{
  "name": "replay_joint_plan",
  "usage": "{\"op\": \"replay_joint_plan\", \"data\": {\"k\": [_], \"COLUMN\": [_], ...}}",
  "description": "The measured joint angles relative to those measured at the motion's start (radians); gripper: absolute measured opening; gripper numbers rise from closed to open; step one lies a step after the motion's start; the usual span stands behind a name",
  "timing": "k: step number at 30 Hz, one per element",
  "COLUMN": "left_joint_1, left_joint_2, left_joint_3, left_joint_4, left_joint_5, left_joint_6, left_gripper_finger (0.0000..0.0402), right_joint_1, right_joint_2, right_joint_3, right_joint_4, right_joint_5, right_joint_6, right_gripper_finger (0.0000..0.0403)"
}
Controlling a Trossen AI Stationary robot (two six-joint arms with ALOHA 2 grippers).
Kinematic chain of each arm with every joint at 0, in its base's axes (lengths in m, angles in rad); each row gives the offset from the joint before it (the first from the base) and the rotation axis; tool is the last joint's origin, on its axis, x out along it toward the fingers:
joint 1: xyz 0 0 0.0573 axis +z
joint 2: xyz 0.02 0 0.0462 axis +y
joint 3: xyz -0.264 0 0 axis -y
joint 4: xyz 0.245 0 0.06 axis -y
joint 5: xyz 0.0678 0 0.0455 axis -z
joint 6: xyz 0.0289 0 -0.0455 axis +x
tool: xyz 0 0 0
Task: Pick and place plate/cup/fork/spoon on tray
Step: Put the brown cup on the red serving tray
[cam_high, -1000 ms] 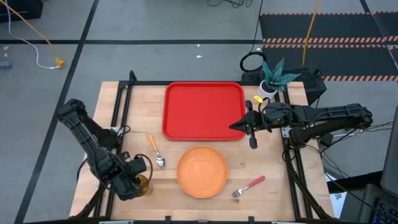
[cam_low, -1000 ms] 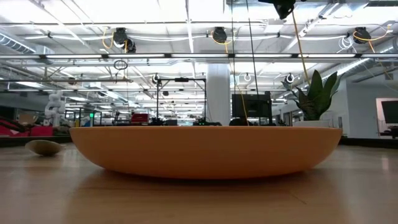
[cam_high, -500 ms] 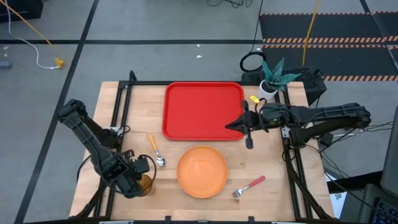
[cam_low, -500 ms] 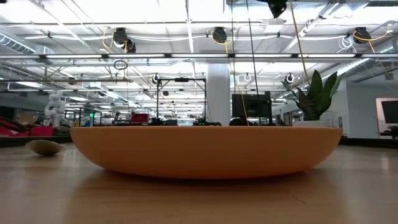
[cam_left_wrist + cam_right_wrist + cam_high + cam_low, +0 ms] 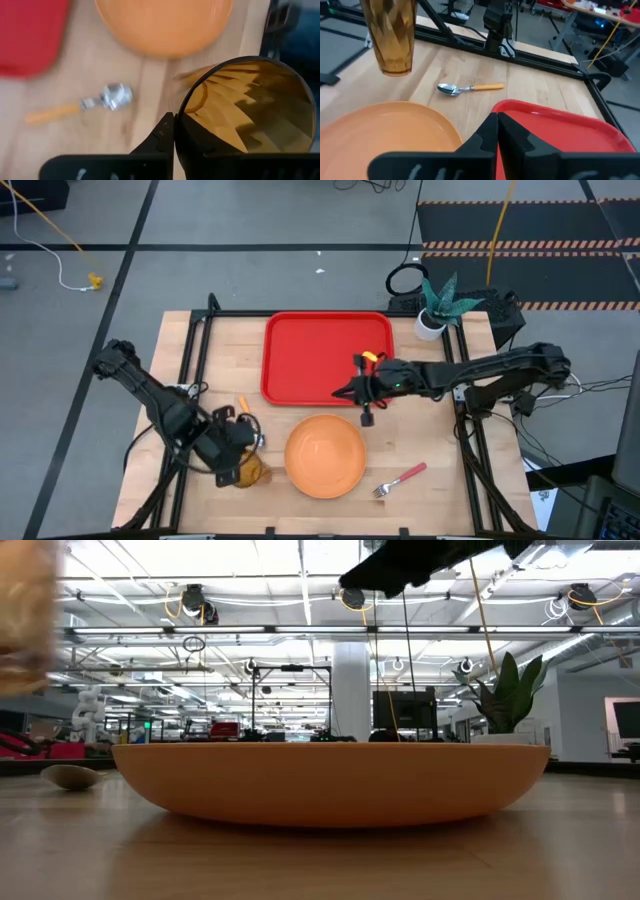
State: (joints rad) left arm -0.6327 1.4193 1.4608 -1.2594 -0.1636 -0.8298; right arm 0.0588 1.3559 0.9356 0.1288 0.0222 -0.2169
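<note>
My left gripper (image 5: 238, 460) is shut on the amber cup (image 5: 250, 471), which it holds in the air just left of the orange plate (image 5: 325, 455). The cup also shows in the right wrist view (image 5: 390, 37). The plate rests flat on the table. My right gripper (image 5: 350, 392) is shut and empty, over the near right corner of the red tray (image 5: 325, 355). The spoon (image 5: 467, 88) lies left of the plate, by the left arm. The fork (image 5: 400, 478) lies right of the plate. My left gripper holds the cup by its upper wall near the rim (image 5: 176, 127), coming from above with the fingers pointing down. One finger (image 5: 162, 137) lies against the outside of the wall; the other is inside the cup. The cup hangs upright, lifted clear of the table.
A white pot with a green plant (image 5: 432, 320) stands at the far right corner. Black frame rails (image 5: 195, 365) run along the table's left, far and right sides. Bare wood lies between the tray and the plate.
My left gripper has lifted the cup clear of the table and carried it toward the table's right and far side, close to the plate. My right gripper has gone toward the table's left, from the tray's right edge to its near right corner.
</note>
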Motion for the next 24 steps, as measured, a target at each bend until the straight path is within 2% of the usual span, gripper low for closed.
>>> {"op": "replay_joint_plan", "data": {"k": [9,15,20,24], "left_joint_1": [0.176,0.272,0.324,0.362], "left_joint_2": [-0.001,0.000,-0.001,-0.001], "left_joint_3": [0.130,0.137,0.137,0.137], "left_joint_4": [-0.064,-0.036,-0.020,0.001], "left_joint_5": [-0.094,-0.098,-0.114,-0.120], "left_joint_6": [0.321,0.501,0.611,0.683], "left_gripper_finger": [0.0015,0.0013,0.0016,0.0007], "right_joint_1": [0.000,0.000,0.000,0.000], "right_joint_2": [0.145,0.208,0.214,0.214], "right_joint_3": [0.000,0.000,-0.001,-0.001], "right_joint_4": [0.162,0.263,0.299,0.347], "right_joint_5": [-0.026,-0.059,-0.126,-0.126], "right_joint_6": [-0.061,-0.073,-0.073,-0.041], "right_gripper_finger": [0.0094,0.0170,0.0234,0.0282]}}
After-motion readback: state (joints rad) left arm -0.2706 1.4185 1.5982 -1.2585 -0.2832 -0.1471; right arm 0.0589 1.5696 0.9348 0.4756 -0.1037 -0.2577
